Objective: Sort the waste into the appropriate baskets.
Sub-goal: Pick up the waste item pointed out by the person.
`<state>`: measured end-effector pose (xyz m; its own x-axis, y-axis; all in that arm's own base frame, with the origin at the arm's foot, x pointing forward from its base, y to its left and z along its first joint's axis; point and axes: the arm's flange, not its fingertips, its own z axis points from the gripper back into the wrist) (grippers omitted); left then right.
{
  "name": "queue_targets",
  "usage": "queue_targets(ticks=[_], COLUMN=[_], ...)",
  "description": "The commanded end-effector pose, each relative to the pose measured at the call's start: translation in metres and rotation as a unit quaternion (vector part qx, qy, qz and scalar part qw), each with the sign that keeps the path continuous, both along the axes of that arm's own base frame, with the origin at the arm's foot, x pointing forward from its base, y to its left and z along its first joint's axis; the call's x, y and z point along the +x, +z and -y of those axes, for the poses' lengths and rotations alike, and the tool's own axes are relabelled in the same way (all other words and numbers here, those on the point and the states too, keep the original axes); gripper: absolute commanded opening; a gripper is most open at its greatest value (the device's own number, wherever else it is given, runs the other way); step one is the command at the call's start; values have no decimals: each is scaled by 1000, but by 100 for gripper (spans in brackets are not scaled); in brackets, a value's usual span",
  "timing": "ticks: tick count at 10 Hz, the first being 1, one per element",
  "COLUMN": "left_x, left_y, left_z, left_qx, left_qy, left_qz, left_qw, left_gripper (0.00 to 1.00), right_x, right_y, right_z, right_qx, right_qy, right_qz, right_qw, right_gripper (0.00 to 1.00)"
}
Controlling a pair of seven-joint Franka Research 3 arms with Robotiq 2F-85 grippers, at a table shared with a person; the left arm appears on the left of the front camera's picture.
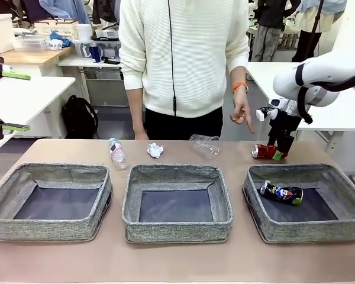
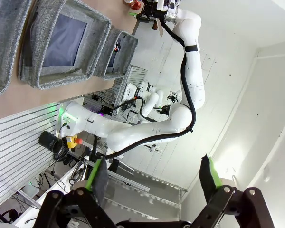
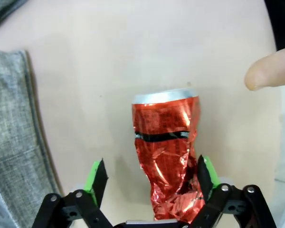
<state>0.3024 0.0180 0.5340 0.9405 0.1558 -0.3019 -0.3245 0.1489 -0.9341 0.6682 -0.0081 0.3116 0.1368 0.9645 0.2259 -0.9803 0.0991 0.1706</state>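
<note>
Right tool (image 3: 151, 170) stands part-open astride the crushed red can (image 3: 165, 137).

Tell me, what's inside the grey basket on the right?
In the right basket lies one crushed dark can, toward the far left corner. Its near wall hides the front strip of the bottom.

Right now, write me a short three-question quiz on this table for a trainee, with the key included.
1. True or false: the red can lies in a basket.
2. Which basket holds the dark can? A left, B middle, C right.
3. How many waste items lie on the table outside the baskets?
Key: 1 false, it lies on the table between the right gripper's fingers. 2 C, the right basket. 3 four: bottle, crumpled paper, cup, red can.
</note>
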Motion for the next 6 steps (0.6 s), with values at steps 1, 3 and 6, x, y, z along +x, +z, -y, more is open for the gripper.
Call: queue_targets(ticks=[1,3,6], left_x=[-2,-2,-2], left_y=[1,1,1], left_z=[-3,-3,-3], left_qx=[1,1,1], left_qy=[-7,-7,-7], left_qz=[7,7,7], left_qw=[1000,1000,1000], left_gripper=[100,100,100], right_x=[6,6,5], right_y=[3,3,3], right_z=[-2,-1,0], right_qx=[-16,-18,-18], right_qy=[-4,-2,-1], right_qz=[-12,-14,-15], right_qw=[1000,1000,1000], right_gripper=[41,0,4])
